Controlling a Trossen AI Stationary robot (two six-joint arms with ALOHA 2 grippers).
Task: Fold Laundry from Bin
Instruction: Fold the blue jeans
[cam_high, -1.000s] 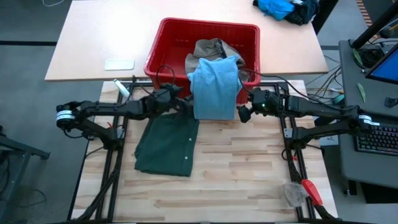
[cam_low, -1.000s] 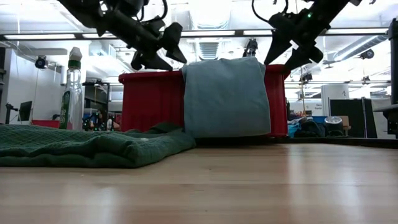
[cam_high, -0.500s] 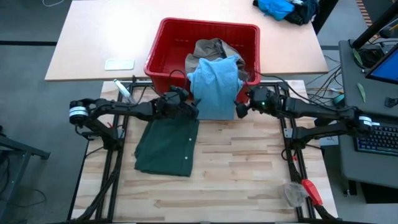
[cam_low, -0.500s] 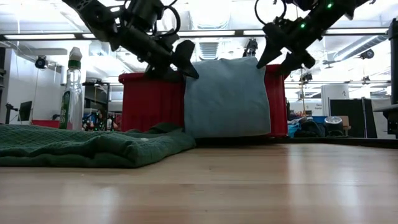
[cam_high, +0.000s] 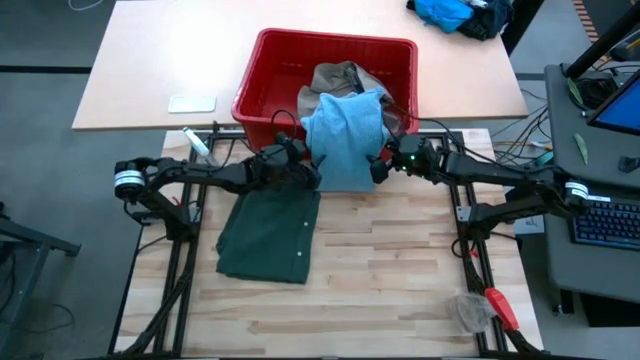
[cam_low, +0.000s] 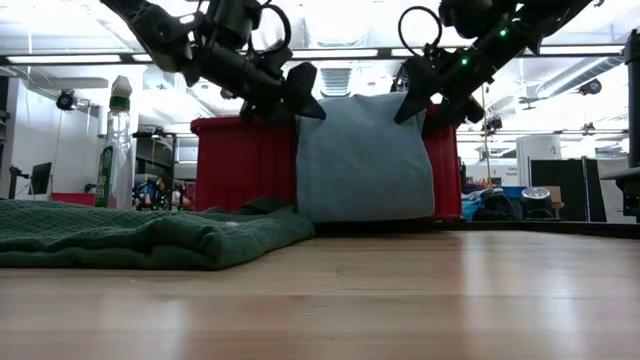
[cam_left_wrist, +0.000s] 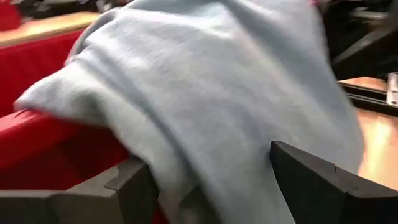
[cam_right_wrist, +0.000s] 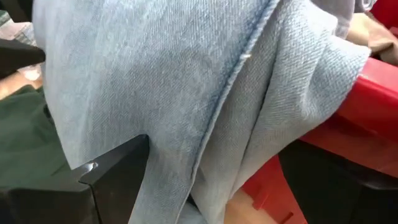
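The light blue denim trousers (cam_high: 345, 140) hang over the near rim of the red bin (cam_high: 262, 60), and their lower end reaches the table (cam_low: 365, 205). A khaki piece (cam_high: 335, 78) lies inside the bin. The dark green shorts (cam_high: 265, 235) lie flat on the table's left half. My left gripper (cam_high: 308, 172) stands open at the trousers' left hanging edge, with cloth (cam_left_wrist: 217, 93) between its fingers. My right gripper (cam_high: 377, 168) stands open at their right edge (cam_right_wrist: 155, 81); both of its fingers (cam_right_wrist: 112, 180) show, with cloth between them. My left gripper comes level from the table's left at the trousers' left hanging edge (cam_left_wrist: 168, 180), near the bin's rim. The folded cloth lies between the open fingers and against one finger (cam_left_wrist: 134, 186). My right gripper is close against the right edge; whether it touches the cloth I cannot tell.
A spray bottle (cam_high: 195, 142) stands at the table's far left corner. A red-handled tool (cam_high: 500, 308) and a clear bag (cam_high: 470, 310) lie at the near right. On the far table are a white slab (cam_high: 191, 103) and a bright blue heap (cam_high: 450, 12). Bare wood lies near the front.
Both grippers have sunk and closed in on the hanging trousers, the left one from the table's left and the right one from its right. Each now stands at one side edge of the cloth by the bin's rim. The trousers have stayed draped as before.
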